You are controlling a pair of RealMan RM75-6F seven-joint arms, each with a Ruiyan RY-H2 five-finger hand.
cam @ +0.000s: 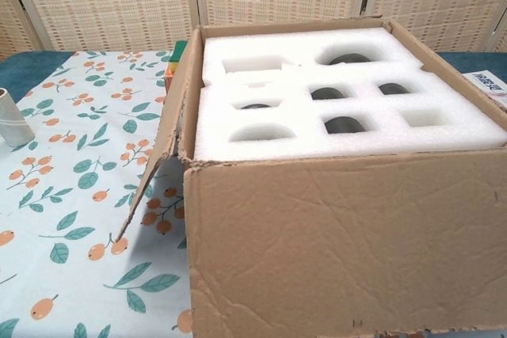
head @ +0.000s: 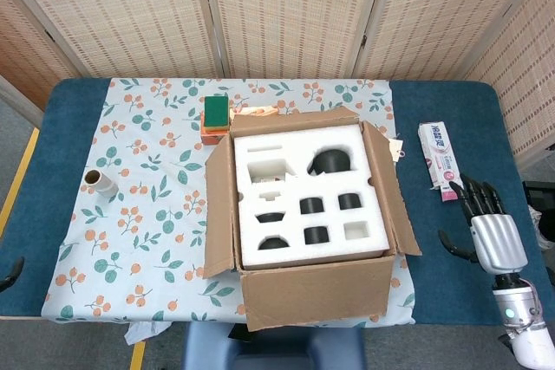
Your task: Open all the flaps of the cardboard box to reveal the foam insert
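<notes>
- At frame centre in the head view sits the brown cardboard box (head: 312,288), flaps splayed, white foam insert (head: 303,197) exposed.
- Lower right, the silver right hand (head: 492,236) is empty, fingers spread, nearer, box to its left.
- Left hand: barely visible, cannot tell.

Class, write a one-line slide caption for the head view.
Cardboard box with flaps folded outward, white foam insert exposed, right hand empty over the blue table.
</notes>
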